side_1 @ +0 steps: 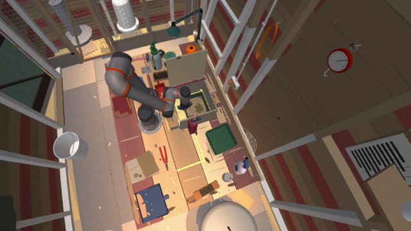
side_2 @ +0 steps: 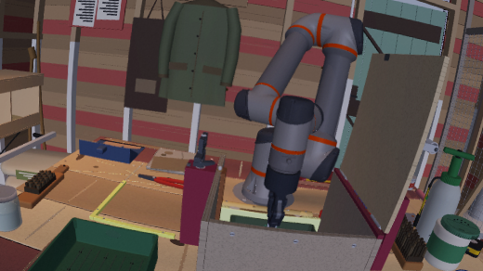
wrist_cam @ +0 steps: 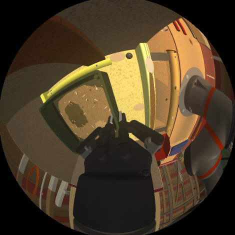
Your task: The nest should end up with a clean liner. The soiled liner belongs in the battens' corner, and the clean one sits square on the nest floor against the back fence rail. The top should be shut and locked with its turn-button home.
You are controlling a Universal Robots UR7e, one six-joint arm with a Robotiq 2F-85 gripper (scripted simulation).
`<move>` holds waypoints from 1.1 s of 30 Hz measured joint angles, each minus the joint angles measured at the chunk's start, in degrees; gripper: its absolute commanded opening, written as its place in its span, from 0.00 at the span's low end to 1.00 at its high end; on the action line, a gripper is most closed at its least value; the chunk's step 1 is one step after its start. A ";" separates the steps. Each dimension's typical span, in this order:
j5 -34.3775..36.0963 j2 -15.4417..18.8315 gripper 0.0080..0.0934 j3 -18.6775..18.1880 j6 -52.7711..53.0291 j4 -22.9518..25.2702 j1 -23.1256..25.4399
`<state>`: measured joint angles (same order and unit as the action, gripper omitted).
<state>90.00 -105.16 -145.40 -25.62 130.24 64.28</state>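
My gripper (wrist_cam: 117, 122) reaches down inside the open nest box (side_1: 196, 104) and its fingers are closing around the near rim of the soiled liner (wrist_cam: 80, 110). That liner is a green-rimmed tray with a dark stain and scattered straw. It lies on the nest floor beside a yellow rail (wrist_cam: 75, 76). The lid (side_2: 394, 139) stands open and upright behind the box. The clean green liner (side_1: 221, 138) lies on the bench outside the box. Yellow battens (side_1: 199, 154) form a corner on the bench beside it.
A white bucket (side_1: 69, 146) sits off the bench's left edge. Red pliers (side_1: 164, 155), a blue tray (side_1: 151, 202) and a brush (side_1: 205, 190) lie on the bench. A spray bottle (side_2: 441, 199) and a tub (side_2: 450, 239) stand right of the box.
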 measured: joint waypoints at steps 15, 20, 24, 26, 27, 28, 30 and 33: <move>0.00 0.00 0.05 0.00 0.00 0.00 0.00; 0.03 -0.01 0.02 -0.01 -0.01 -0.04 0.00; 0.03 -0.01 0.00 -0.01 -0.01 -0.04 0.00; 0.03 -0.01 0.00 -0.01 -0.01 -0.05 0.00; 0.03 -0.01 0.00 -0.01 -0.01 -0.05 0.00; 0.03 -0.01 0.00 -0.01 -0.01 -0.05 0.00; 0.03 -0.02 0.00 0.00 -0.01 -0.05 0.00; 0.03 -0.03 0.00 0.00 -0.01 -0.06 0.01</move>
<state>90.03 -105.19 -145.40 -25.63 130.18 64.28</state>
